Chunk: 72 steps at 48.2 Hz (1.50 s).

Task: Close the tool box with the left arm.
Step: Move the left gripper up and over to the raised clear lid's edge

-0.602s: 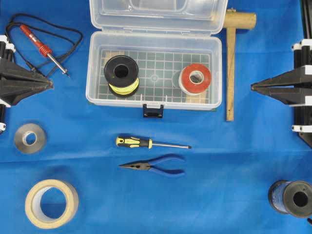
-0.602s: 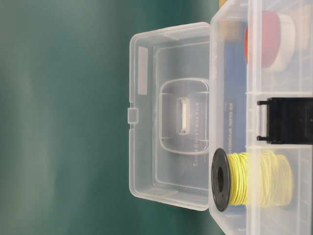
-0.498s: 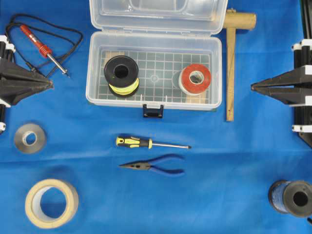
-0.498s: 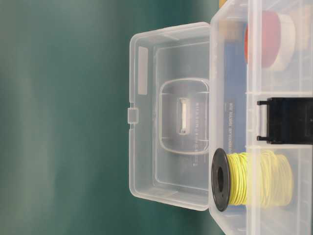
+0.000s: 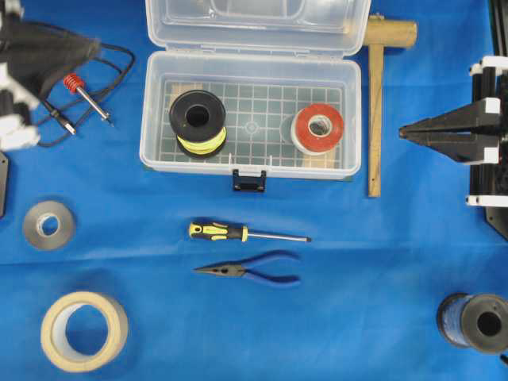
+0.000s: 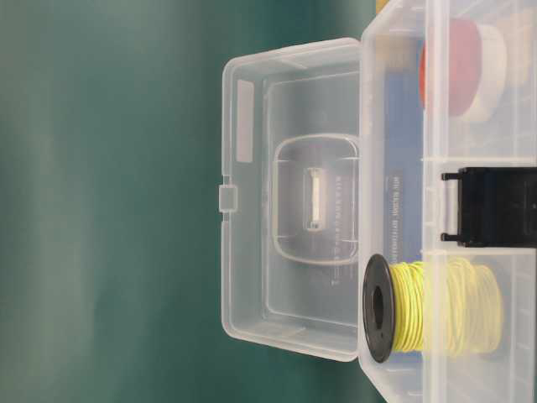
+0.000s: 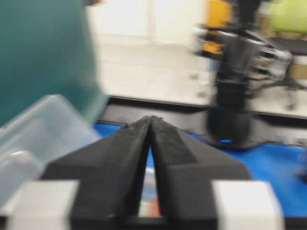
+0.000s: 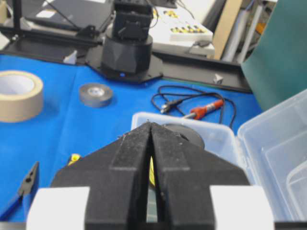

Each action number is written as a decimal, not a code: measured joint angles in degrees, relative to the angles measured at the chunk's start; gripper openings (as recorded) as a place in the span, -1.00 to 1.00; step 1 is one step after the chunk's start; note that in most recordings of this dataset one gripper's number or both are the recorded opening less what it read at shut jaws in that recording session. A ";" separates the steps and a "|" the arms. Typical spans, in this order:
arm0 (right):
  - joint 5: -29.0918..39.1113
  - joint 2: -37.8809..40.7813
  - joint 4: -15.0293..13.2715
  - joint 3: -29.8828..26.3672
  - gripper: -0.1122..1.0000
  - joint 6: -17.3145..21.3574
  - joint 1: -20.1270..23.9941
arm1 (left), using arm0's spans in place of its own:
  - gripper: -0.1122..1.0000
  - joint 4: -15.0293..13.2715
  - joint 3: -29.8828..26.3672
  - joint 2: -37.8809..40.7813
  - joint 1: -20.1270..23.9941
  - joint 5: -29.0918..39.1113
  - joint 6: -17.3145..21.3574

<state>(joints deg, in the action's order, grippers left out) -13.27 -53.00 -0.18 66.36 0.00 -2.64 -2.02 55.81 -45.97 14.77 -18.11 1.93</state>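
Tool box [image 5: 250,111]: lid stood open. Left gripper [image 7: 151,120]: fingertips together, empty. Advice: push lid's far edge forward, slowly.

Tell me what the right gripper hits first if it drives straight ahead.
Seen from overhead, the right gripper points at the mallet handle, then the tool box. If it rides above the handle, the box's near wall comes first; height is unclear.
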 measured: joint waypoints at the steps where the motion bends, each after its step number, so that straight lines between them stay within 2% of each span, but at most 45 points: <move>1: 0.09 0.00 0.00 0.00 -0.80 0.00 0.00 | -0.48 0.00 -0.70 0.79 0.88 0.09 0.00; 11: 1.23 0.00 0.00 0.00 -0.80 0.00 0.00 | 0.57 0.00 -7.29 10.81 9.93 1.23 0.00; 15: 1.58 0.09 0.00 0.00 -0.80 0.00 -0.09 | 0.80 0.00 -9.93 14.77 13.27 2.90 0.26; 25: 2.29 0.35 0.00 0.00 -0.80 0.00 -0.09 | 0.82 0.00 -19.95 26.54 20.04 11.16 3.43; 37: 2.90 1.23 0.00 0.00 -0.80 0.00 -0.18 | 0.82 0.00 -31.99 37.97 21.80 25.22 7.03; 44: 2.90 1.76 0.00 0.00 -0.80 0.00 -0.18 | 0.82 0.00 -36.56 43.33 22.76 31.38 10.11; 57: 2.90 2.81 -0.09 0.00 -0.80 0.00 -0.18 | 0.82 0.00 -38.67 47.11 23.38 34.19 10.81; 72: 2.90 2.90 0.00 0.00 -0.80 -0.09 -0.18 | 0.82 0.26 -39.90 46.85 22.06 41.92 10.72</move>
<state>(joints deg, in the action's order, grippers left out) -10.37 -50.10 -0.18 66.36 -0.09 -2.81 -1.76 15.91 0.88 36.83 23.82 12.66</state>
